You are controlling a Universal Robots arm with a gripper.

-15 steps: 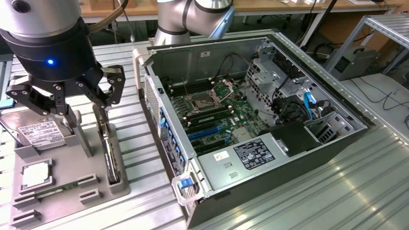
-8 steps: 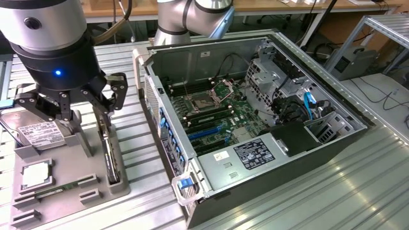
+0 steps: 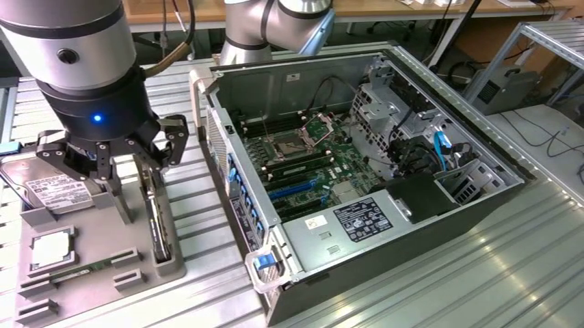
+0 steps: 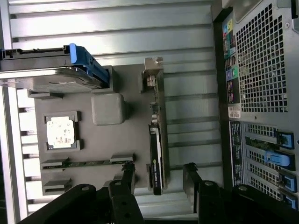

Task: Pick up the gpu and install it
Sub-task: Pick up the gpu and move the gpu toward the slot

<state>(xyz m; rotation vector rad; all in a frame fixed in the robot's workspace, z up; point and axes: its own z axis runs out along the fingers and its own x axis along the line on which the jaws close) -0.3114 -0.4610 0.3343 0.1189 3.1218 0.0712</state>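
The gpu (image 3: 157, 219) is a thin black card standing on edge in a slot along the side of the grey parts tray (image 3: 96, 229) nearest the case. In the wrist view the gpu (image 4: 156, 144) runs lengthwise with its silver bracket at the far end. My gripper (image 3: 128, 162) hangs just above the tray, open. Its two black fingers (image 4: 125, 177) stand either side of the card's near end in the wrist view, with my gripper (image 4: 159, 175) not touching it and holding nothing.
The open computer case (image 3: 456, 113) lies to the exterior view's right of the tray, motherboard and blue slot latches (image 3: 297, 191) exposed. The tray also holds a hard drive (image 3: 55, 191), a processor (image 3: 50, 249) and a green memory stick (image 3: 82, 272). The slatted metal table (image 3: 456, 273) lies around them.
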